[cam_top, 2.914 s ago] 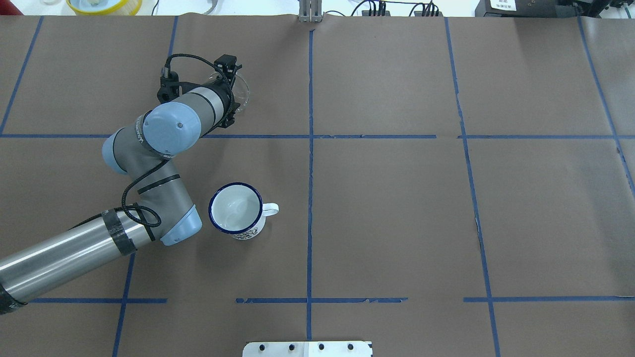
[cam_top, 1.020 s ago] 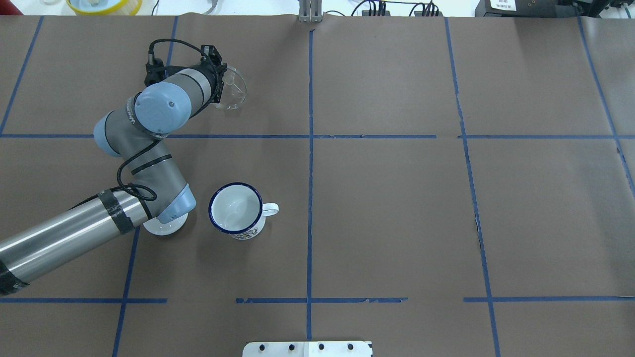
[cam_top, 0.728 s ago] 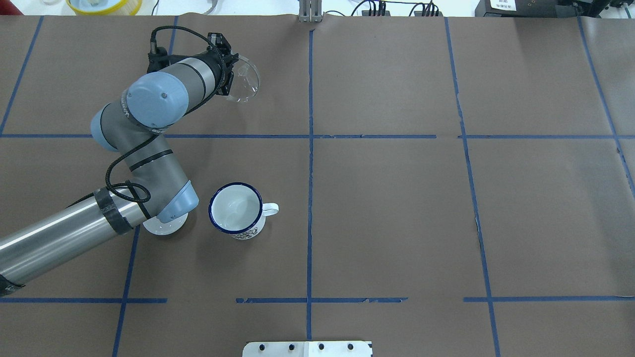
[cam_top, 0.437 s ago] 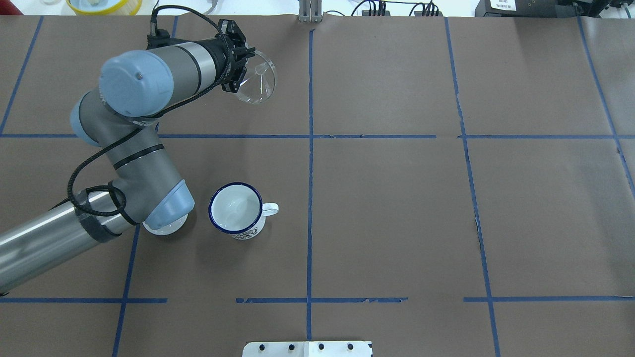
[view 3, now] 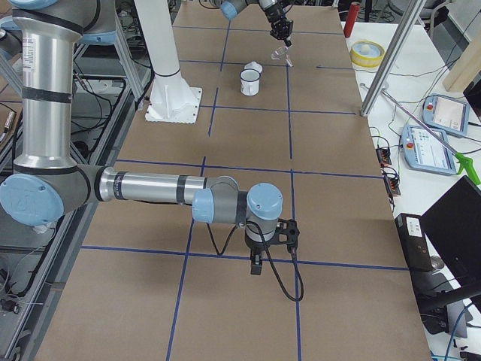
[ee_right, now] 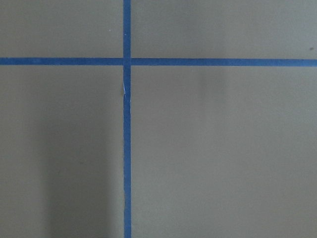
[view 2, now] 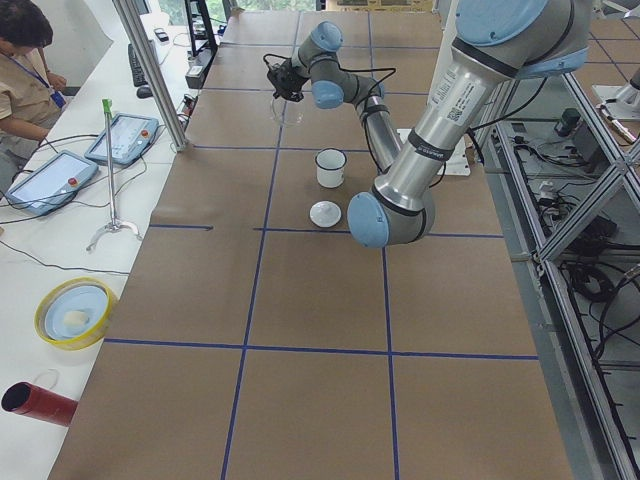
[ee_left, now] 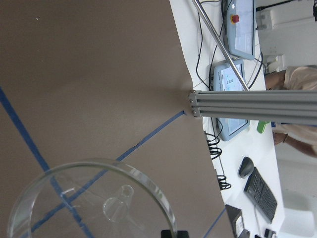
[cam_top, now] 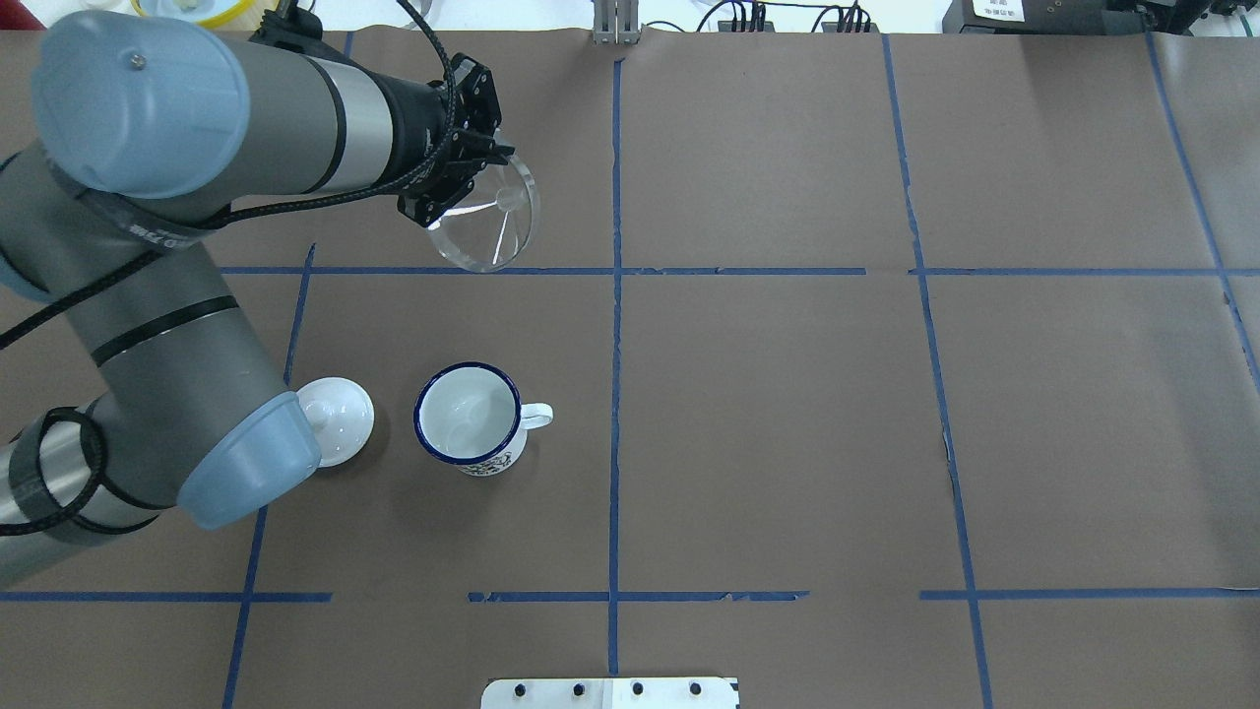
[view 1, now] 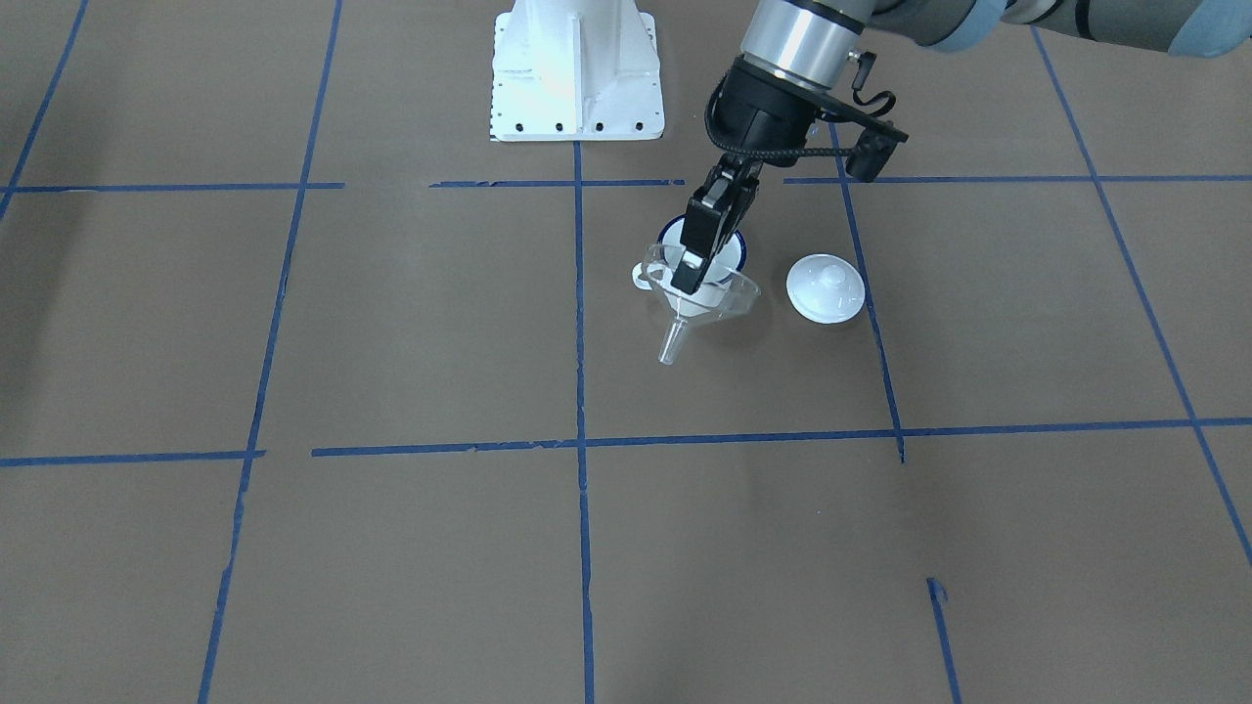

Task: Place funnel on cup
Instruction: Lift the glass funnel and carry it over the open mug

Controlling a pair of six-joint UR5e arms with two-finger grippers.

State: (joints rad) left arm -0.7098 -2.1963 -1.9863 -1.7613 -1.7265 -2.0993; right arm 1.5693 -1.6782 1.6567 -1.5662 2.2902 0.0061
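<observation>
My left gripper (cam_top: 453, 197) is shut on the rim of the clear funnel (cam_top: 489, 225) and holds it in the air, tilted, spout down, over the far left part of the table. In the front-facing view the gripper (view 1: 691, 274) and funnel (view 1: 702, 305) overlap the cup (view 1: 736, 252). The white enamel cup with a blue rim (cam_top: 468, 414) stands upright and empty, handle to the right, nearer the robot than the funnel. The left wrist view shows the funnel (ee_left: 94, 203) from above. My right gripper (view 3: 255, 265) hangs low over the table far away; it is open.
A white knobbed lid (cam_top: 337, 418) lies just left of the cup, beside my left arm's elbow (cam_top: 246, 473). Blue tape lines cross the brown paper. The robot's white base plate (view 1: 575, 68) is at the near edge. An operator sits at the side bench (view 2: 25, 70).
My left arm has lifted the funnel off the table and carried it up and slightly right, then back toward the robot. The elbow has swung left and uncovered the white lid. The cup has not moved.
</observation>
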